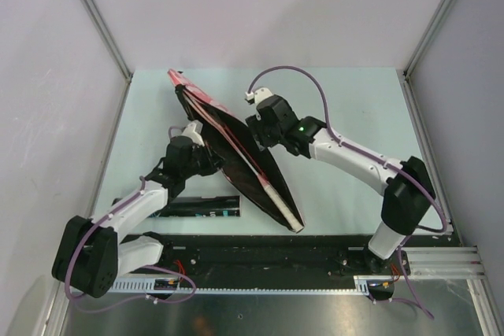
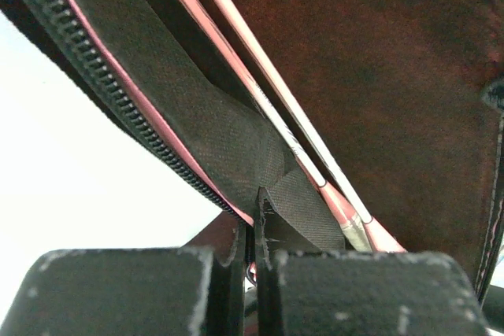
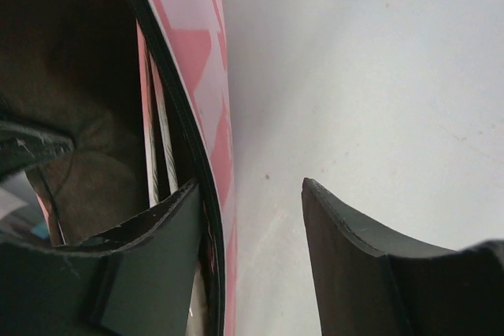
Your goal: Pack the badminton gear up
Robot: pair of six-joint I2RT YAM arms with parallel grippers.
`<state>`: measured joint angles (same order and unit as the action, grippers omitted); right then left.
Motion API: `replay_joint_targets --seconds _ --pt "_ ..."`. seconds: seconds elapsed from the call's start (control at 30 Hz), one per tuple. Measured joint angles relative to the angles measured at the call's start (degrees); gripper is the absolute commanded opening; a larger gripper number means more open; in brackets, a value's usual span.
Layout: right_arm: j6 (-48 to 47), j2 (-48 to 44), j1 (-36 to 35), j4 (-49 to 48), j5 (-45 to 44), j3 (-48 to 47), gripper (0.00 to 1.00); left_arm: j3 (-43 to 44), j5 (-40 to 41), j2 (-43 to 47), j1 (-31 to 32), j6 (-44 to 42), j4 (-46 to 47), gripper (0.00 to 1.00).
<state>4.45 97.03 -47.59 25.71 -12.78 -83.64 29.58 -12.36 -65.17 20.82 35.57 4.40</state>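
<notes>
Left pincer (image 2: 253, 234) tight on bag (image 1: 236, 143) lining; right pincer (image 3: 250, 194) agape; tube (image 1: 206, 208) lettering illegible.

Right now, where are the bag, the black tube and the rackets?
bag (image 1: 240, 155), top view, on its dark face.
black tube (image 1: 203, 208), top view, on its uncovered middle.
rackets (image 2: 339, 202), left wrist view, on a pink shaft inside the bag.
</notes>
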Motion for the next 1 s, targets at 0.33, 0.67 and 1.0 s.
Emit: replay_joint_targets --seconds 0.33,0.67,1.0 --pt "-0.76 -13.22 -16.13 7.56 -5.35 4.9 0.58 0.04 -0.02 2.21 0.0 -0.02 -1.31 0.0" --pt "1.77 -17.4 -22.01 9.44 -3.63 15.85 0.32 0.04 -0.04 3.21 -0.02 -0.02 -2.08 0.0" --pt "1.7 -17.44 -21.46 6.56 -1.64 19.04 0.39 0.04 0.02 4.96 -0.02 -0.07 -2.08 0.0"
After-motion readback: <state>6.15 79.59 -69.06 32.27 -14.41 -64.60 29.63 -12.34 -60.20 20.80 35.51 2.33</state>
